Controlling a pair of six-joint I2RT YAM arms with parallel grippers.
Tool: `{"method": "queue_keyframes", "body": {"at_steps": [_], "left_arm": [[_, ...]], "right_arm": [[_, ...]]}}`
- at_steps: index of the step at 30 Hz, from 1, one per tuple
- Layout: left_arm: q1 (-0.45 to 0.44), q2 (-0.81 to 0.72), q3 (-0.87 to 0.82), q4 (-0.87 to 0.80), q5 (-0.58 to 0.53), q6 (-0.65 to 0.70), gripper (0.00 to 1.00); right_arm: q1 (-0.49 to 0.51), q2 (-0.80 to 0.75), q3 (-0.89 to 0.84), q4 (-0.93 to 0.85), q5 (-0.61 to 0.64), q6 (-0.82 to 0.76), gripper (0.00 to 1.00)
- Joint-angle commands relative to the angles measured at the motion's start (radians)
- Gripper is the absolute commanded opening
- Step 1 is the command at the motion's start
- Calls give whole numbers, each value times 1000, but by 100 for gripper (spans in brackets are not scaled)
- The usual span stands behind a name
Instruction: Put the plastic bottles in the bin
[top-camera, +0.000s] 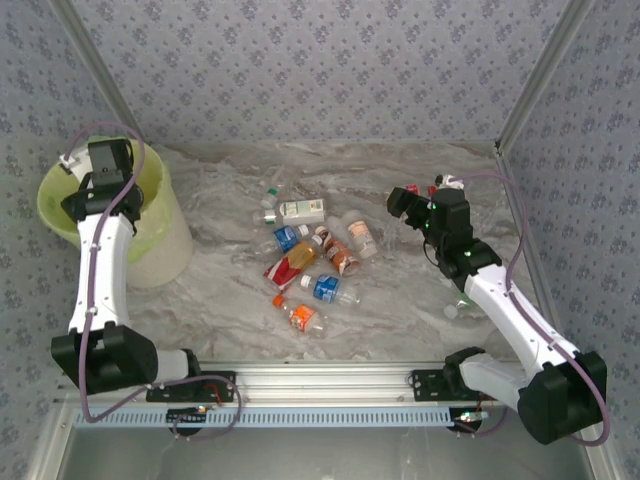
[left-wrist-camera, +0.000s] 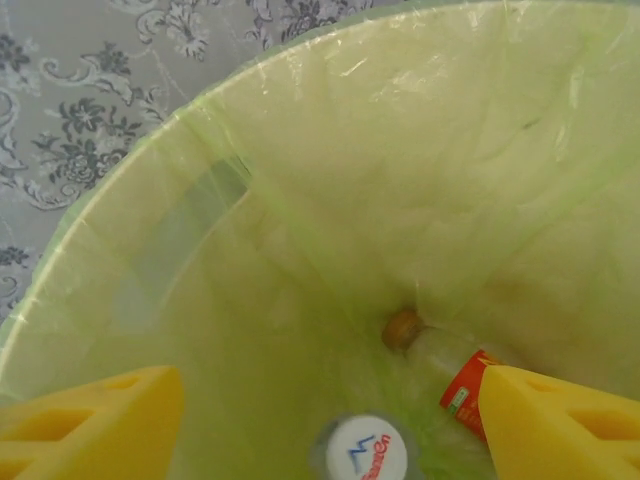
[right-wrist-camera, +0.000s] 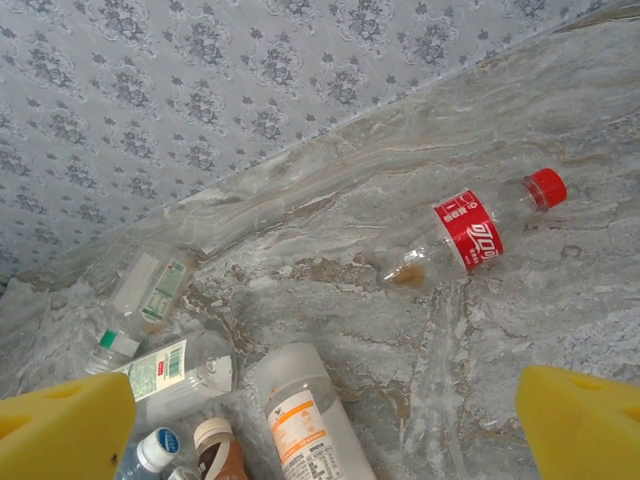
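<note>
Grey marbled counter (top-camera: 400, 320), patterned wallpaper (top-camera: 300, 70) behind. Bin (top-camera: 168, 238) at nine o'clock holds two bottles (left-wrist-camera: 462, 390); more bottles (top-camera: 300, 262) litter the centre. Left jaws and right jaws gape, empty.

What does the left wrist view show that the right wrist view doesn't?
Left wrist: the inside of the lime-lined bin, with a white-capped bottle and a red-labelled bottle at its bottom. Right wrist: the marble table, a red-capped bottle lying alone, more bottles clustered nearer. Shared: the patterned wall and yellow fingers spread wide: left pincer and right pincer both open, empty.
</note>
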Motion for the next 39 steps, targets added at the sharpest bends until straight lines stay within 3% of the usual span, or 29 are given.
{"method": "queue_keyframes", "body": {"at_steps": [1,7,13,22,26,32,39], "left_arm": [[3,-14,72,-48,-17,-27,84],[1,-53,77,-30,118,-30,93],[2,-122,51,42,342,-37,99],[-19,-237,20,179,772,-86,99],[-127,-266,20,187,803,-87,100],[-368,-232,17,195,817,-72,99],[-582,-47,22,151,811,-26,99]], "right_arm": [[-7,-7,15,-42,59,13,100],[-19,24,36,-88,71,14,100],[-30,65,48,-89,42,17,100],[-35,107,74,-108,20,14,100],[-38,110,76,-108,27,17,100],[-37,108,79,-112,26,19,100],[-37,101,82,-121,25,22,100]]}}
